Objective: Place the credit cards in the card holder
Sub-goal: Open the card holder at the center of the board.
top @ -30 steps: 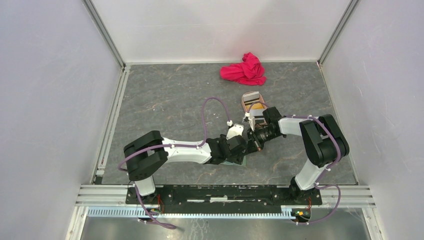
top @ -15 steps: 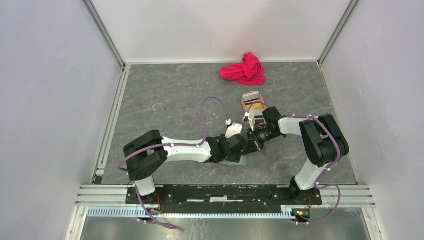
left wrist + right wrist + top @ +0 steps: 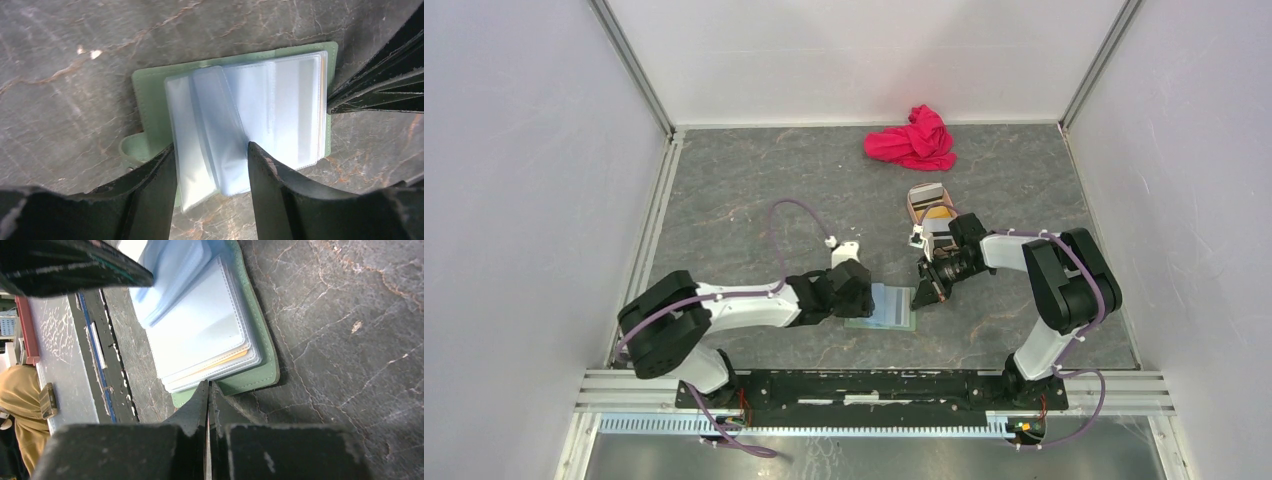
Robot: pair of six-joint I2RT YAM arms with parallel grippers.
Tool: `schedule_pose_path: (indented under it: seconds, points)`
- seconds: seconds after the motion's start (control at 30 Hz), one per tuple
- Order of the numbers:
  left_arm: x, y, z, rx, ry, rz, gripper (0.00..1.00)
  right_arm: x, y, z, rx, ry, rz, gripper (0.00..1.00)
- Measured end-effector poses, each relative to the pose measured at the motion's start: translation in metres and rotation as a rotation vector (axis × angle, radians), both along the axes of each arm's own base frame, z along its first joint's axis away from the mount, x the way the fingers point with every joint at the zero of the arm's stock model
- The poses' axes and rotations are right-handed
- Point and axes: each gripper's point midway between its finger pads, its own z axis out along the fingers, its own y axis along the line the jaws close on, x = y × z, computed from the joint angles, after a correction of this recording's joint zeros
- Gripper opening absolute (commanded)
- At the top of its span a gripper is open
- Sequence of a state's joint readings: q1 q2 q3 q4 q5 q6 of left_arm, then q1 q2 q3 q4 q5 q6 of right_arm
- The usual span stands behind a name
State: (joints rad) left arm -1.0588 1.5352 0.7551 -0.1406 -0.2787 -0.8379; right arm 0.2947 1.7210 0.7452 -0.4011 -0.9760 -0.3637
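The sage-green card holder [image 3: 882, 308] lies open on the table, its pale blue-grey clear sleeves [image 3: 250, 115] fanned up. My left gripper [image 3: 210, 147] is open just over the sleeves' near edge, one finger on each side of a loose sleeve. My right gripper [image 3: 207, 386] is shut, its tip on the holder's green cover edge [image 3: 250, 380]. An orange-yellow card edge [image 3: 225, 361] shows between the stacked sleeves. More credit cards [image 3: 938, 212], one orange-yellow, sit in the pinkish-tan tray [image 3: 913, 208] behind the right gripper [image 3: 924, 290].
A crumpled red cloth [image 3: 914, 140] lies at the back of the table. Walls close in the table on three sides. A metal rail [image 3: 874, 385] runs along the near edge, where both arm bases stand.
My left arm has moved a little to the left over the card holder, which now shows open in the top view. Its jaws have narrowed a little. The right gripper has stayed put.
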Motion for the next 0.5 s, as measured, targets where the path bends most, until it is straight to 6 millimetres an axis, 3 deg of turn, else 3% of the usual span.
schedule_pose_path:
  seconds: [0.33,0.5]
  points:
    - [0.001,0.031,0.017,-0.253,0.014,0.133,0.63,0.001,0.000,0.007,0.024,-0.065,0.043,0.16]
    - [0.005,0.039,0.059,-0.386,-0.079,0.156,0.63,0.003,0.002,0.024,0.067,-0.147,0.078,0.18]
